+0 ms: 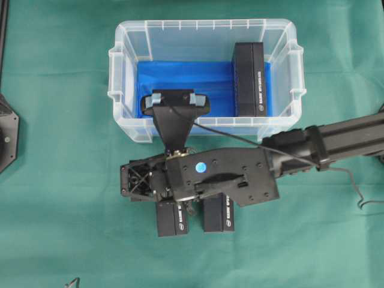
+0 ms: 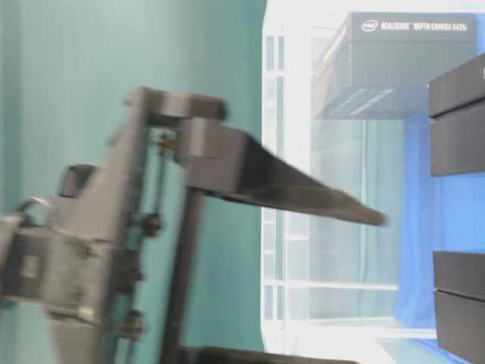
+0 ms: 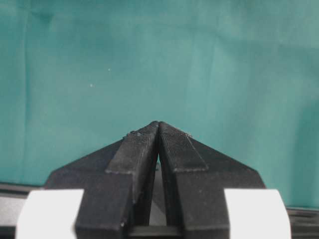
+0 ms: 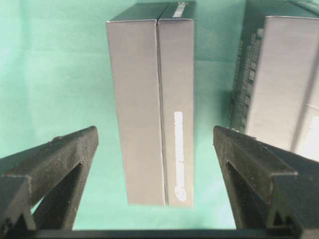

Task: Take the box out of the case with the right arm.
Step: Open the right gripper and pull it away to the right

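Observation:
The clear case (image 1: 123, 72) with its blue floor stands at the top middle of the overhead view. One black box (image 1: 249, 78) lies inside it along the right wall, and it shows through the wall (image 2: 394, 64) at table level. The right arm (image 1: 240, 177) reaches in from the right and hangs in front of the case, outside it. In the right wrist view my right gripper (image 4: 154, 130) is open over the green cloth. A black box (image 4: 149, 99) lying there sits between the fingers, touching neither. My left gripper (image 3: 158, 123) is shut on nothing.
Two black boxes (image 1: 172, 219) (image 1: 219, 216) lie on the green cloth below the right arm's wrist, outside the case. The second one (image 4: 279, 74) shows right of the fingers. A cable (image 1: 354, 186) trails from the forearm. A black arm base (image 1: 7, 135) sits at the left edge.

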